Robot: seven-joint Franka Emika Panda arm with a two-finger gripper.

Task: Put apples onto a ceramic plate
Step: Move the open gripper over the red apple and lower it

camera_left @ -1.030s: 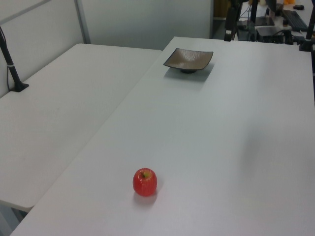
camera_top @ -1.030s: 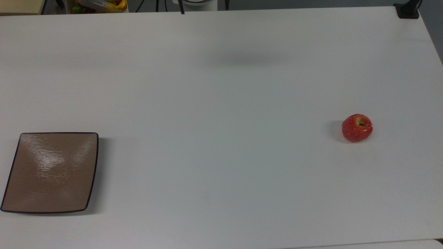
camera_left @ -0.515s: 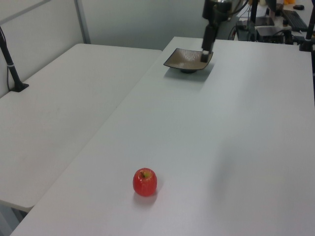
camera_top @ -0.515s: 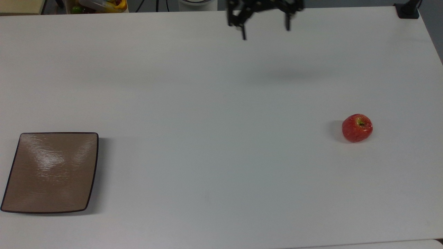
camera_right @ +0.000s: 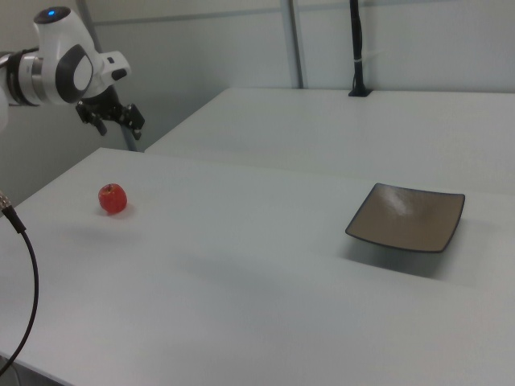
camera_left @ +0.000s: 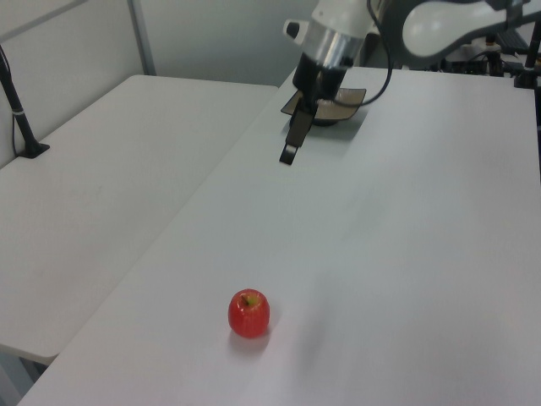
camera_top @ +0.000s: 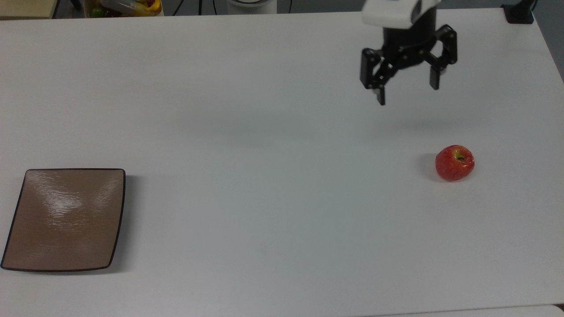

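One apple (camera_top: 454, 163) sits on the white worktop (camera_top: 273, 132), toward the top view's right edge and roughly midway between the far and near edges, its yellow-green stem hollow facing up. The square tan plate (camera_top: 64, 219) lies well apart from it, near the top view's near left corner, with nothing on it. The pincer (camera_top: 407, 86) hangs in the air above the worktop near the far edge in the top view, up and to the top view's left of the apple, touching neither apple nor plate; its two dark fingers (camera_top: 381, 94) are spread wide with nothing between them. That gap is plain in the top view, while the left view shows the pincer (camera_left: 290, 152) edge-on as one dark blade pointing down, so the spread cannot be read there. The left view does show the white wrist and a black cable behind it, the pincer standing in front of the plate (camera_left: 351, 99) and covering part of it, and the apple (camera_left: 248, 313) close to the near edge of the worktop (camera_left: 380, 254). In the right view the pincer (camera_right: 113, 117) is held out from a white arm link at the right view's left, above and behind the apple (camera_right: 113, 199), while the plate (camera_right: 408, 217) shows raised on a low foot, its corners curving upward. A second white table (camera_left: 93, 194) adjoins the worktop.
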